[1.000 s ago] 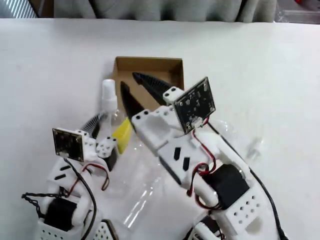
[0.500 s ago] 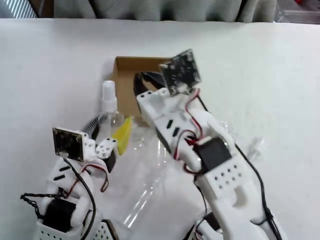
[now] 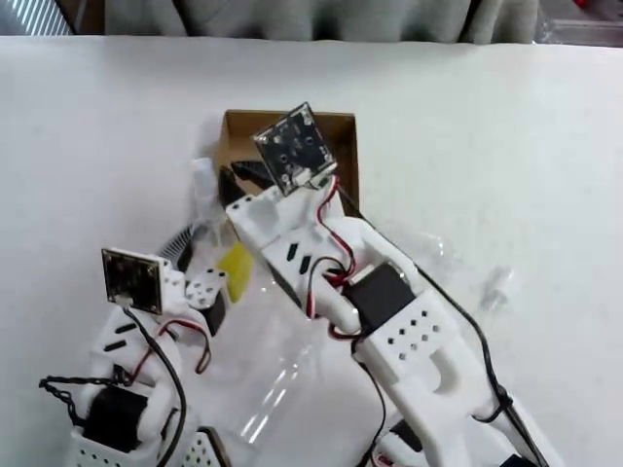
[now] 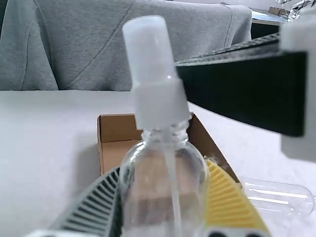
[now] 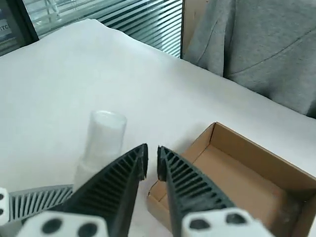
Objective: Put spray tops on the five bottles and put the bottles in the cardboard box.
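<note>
Clear plastic bottle (image 4: 163, 182) stood upright, pinched in my left gripper (image 4: 163, 212) just beside the cardboard box (image 5: 232, 173), probably to steady its spray top (image 4: 153, 74). My right gripper (image 5: 150, 160) hung near that top, fingers almost pressed together, empty.

From where I stand, the white 3D-printed right arm (image 3: 409, 341) stretches from the lower right of the high view up toward its centre, with the wrist camera board (image 3: 295, 149) tilted upward. The right gripper (image 5: 151, 165) has its black ribbed fingers (image 5: 116, 190) drawn almost together, a sliver between the tips. The white left arm (image 3: 122, 389) sits at lower left. Its left gripper (image 4: 160, 197) clamps a clear spray-topped bottle (image 4: 163, 163) between a grey ribbed finger (image 4: 94, 207) and a yellow ribbed finger (image 4: 229, 205).
</note>
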Tool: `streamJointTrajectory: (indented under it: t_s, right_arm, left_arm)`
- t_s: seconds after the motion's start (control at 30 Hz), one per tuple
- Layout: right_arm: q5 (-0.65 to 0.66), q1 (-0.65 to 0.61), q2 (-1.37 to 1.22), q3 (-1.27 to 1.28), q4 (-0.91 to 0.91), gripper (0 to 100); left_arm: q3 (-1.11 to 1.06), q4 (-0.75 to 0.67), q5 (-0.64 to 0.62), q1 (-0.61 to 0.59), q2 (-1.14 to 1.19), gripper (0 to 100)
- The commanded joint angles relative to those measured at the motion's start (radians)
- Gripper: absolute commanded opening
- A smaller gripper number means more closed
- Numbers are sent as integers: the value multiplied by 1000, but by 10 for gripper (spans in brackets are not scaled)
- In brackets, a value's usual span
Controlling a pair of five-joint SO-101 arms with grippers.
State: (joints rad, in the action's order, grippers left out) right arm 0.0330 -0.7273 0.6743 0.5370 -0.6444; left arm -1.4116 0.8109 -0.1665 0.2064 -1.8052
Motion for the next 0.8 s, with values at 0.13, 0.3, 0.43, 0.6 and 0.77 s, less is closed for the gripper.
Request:
streamJointTrajectory:
  t_s: [0.13,0.3,0.43,0.6,0.77]
  right_arm:
    - [-6,-8,96,-9,-77,17]
    - [2,-5,159,-64,-61,16]
    - [2,-10,94,-150,-38,16]
    - [-6,-10,-47,-275,-39,16]
    - [2,-79,-71,-302,-84,16]
  left_arm:
    - [63,0,14,12,-16,20]
    - [63,2,14,12,-16,20]
    - [63,3,14,12,-16,20]
    - [63,3,14,8,-16,20]
    - [63,5,14,5,-16,20]
